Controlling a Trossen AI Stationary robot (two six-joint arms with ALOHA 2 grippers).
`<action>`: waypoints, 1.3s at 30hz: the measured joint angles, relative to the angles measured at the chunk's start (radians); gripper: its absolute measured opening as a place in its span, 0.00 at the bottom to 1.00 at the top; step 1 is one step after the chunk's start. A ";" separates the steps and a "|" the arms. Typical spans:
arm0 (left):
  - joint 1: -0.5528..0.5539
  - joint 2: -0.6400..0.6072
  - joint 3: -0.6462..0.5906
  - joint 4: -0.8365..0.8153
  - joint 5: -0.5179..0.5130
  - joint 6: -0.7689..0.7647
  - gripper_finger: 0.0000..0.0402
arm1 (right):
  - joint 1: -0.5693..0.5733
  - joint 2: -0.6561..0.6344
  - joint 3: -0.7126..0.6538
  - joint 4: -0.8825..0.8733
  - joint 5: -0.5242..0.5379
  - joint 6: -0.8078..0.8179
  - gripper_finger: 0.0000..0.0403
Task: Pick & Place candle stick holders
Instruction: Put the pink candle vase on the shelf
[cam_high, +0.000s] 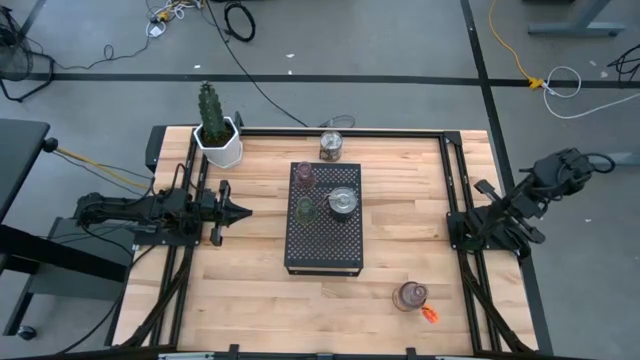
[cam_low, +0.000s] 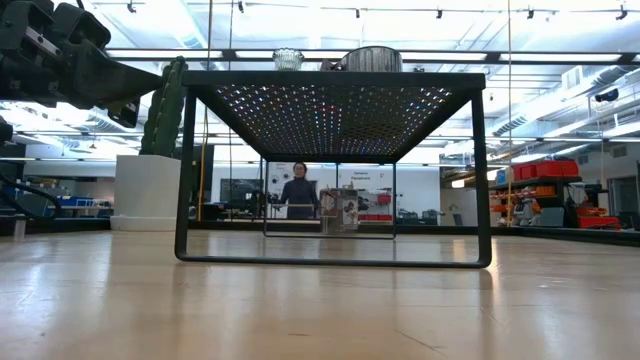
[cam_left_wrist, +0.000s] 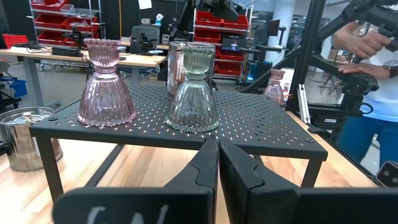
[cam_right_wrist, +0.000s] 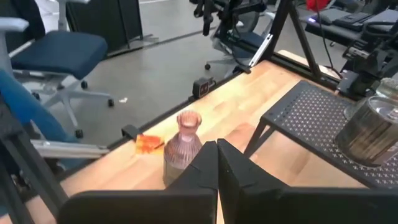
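A black perforated rack (cam_high: 325, 240) stands mid-table. On its top stand a pink-purple holder (cam_high: 304, 176) (cam_left_wrist: 104, 84), a green holder (cam_high: 305, 208) (cam_left_wrist: 193, 90) and a wider silvery holder (cam_high: 343, 201). Another silvery holder (cam_high: 331, 146) stands on the table beyond the rack. A second pink holder (cam_high: 410, 295) (cam_right_wrist: 182, 149) stands on the table near the front right, with an orange tag (cam_high: 430, 315) beside it. My left gripper (cam_high: 243, 210) (cam_left_wrist: 217, 158) is shut and empty, left of the rack. My right gripper (cam_high: 468, 235) (cam_right_wrist: 216, 155) is shut and empty at the table's right edge.
A white pot with a cactus (cam_high: 218, 140) stands at the far left corner. Black frame rails (cam_high: 455, 190) run along the table's sides. A person (cam_left_wrist: 373, 74) stands beyond the table's far end. Bare wood lies in front of the rack and to its right.
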 joint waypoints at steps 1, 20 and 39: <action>0.000 0.000 0.000 0.000 0.000 0.000 0.05 | 0.000 -0.011 -0.012 0.000 0.000 -0.007 0.00; 0.000 0.000 0.000 0.000 0.000 0.000 0.05 | 0.000 -0.145 -0.187 0.027 0.011 -0.015 0.00; 0.000 0.000 0.000 0.002 0.000 0.000 0.05 | 0.000 -0.106 -0.151 0.039 0.037 0.093 0.00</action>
